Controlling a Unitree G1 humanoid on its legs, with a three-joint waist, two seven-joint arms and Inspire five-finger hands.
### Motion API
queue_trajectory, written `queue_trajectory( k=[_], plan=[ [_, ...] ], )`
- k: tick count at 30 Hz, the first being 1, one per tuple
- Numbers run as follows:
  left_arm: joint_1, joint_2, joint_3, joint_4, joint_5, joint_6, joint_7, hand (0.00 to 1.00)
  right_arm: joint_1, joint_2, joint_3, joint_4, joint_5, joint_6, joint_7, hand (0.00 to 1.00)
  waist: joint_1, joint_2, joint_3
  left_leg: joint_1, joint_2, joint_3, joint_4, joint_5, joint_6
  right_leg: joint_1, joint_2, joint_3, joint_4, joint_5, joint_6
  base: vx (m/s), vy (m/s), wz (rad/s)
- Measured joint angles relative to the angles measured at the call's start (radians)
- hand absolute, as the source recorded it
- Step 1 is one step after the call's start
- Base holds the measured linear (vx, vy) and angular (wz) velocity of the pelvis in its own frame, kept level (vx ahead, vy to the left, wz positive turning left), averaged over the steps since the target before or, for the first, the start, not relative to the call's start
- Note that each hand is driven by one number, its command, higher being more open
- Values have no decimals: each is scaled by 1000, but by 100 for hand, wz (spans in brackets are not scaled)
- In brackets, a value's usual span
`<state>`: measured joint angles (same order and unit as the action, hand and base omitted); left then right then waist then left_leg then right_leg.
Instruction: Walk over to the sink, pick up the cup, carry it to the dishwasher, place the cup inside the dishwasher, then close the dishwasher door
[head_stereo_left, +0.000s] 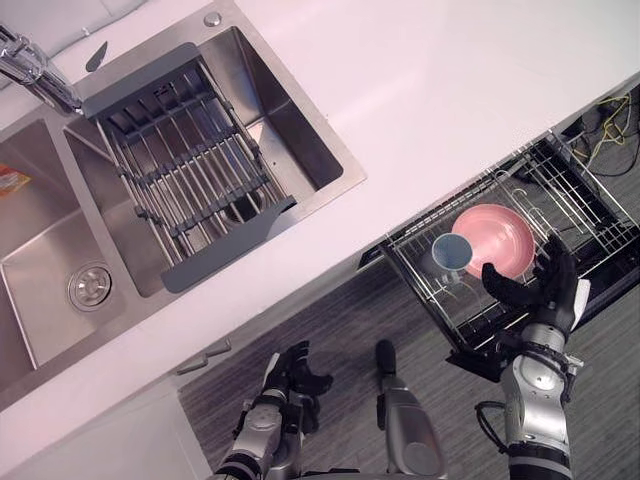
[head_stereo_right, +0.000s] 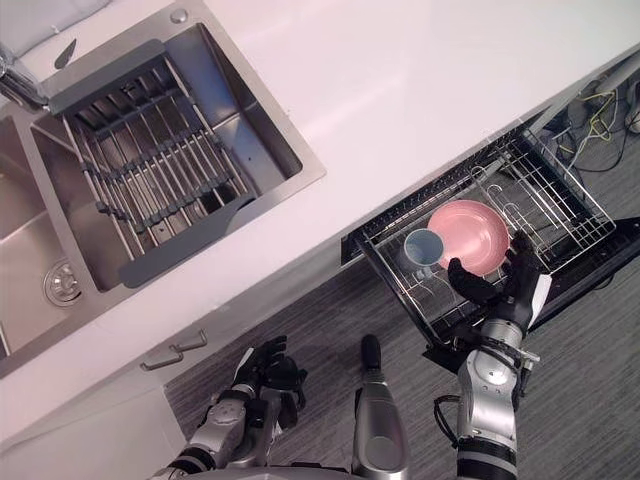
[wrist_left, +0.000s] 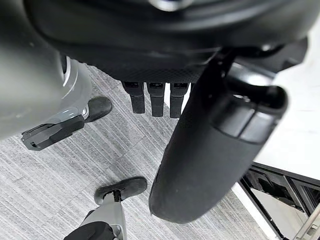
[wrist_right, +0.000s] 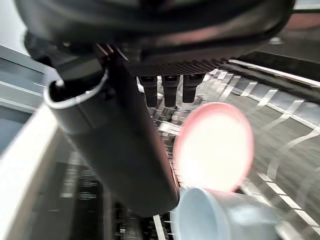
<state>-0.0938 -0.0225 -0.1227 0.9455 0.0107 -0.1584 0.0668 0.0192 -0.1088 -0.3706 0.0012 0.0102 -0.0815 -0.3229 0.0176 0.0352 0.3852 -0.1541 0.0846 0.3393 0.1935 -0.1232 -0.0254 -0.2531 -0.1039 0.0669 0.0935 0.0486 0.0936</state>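
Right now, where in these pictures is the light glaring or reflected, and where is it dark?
Left eye view: the steel sink mirrors light on its walls, and the white counter is bright. Right wrist view: the pink plate glows almost white at its middle, with the right hand dark before it. Left wrist view: the left hand is dark.

The white surface (head_stereo_left: 450, 90) carries an inset steel sink (head_stereo_left: 305, 150) with two basins. A grey drainer rack (head_stereo_left: 185, 165) spans one basin. Below the surface edge, the drawn-out wire dishwasher rack (head_stereo_left: 580, 195) holds a pink bowl (head_stereo_left: 495, 238) and a pale blue cup (head_stereo_left: 450, 252), just beside each other. The floor (head_stereo_left: 340, 320) is grey striped carpet.
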Motion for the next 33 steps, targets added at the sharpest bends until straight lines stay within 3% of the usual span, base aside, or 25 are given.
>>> queue_trajectory(
  k=[6,12,21,33],
  plan=[
    [3,-6,35,0,10,3,0,90,66,69,0,-146,-54,-3,-15,90,-2,-6,-2,14,4,2,0,0,0,27,0,-14,-14,0,0,5,-7,5],
    [18,-12,79,-10,30,7,-1,90,181,120,-1,-242,-74,-9,-15,90,-9,-32,-13,34,12,18,5,-7,-3,51,5,-11,-27,-1,0,0,-2,-2],
    [56,-10,99,-10,48,15,-2,90,304,160,-78,-245,-58,-31,-12,90,-32,-58,-72,68,33,31,41,-34,-7,99,17,-12,-32,-12,-7,2,0,-1],
    [74,3,98,-4,48,21,-8,90,287,112,-259,134,284,-47,50,90,-44,-58,-98,95,53,82,55,-55,-14,97,28,1,15,-36,-13,-19,-1,-3]
  ],
)
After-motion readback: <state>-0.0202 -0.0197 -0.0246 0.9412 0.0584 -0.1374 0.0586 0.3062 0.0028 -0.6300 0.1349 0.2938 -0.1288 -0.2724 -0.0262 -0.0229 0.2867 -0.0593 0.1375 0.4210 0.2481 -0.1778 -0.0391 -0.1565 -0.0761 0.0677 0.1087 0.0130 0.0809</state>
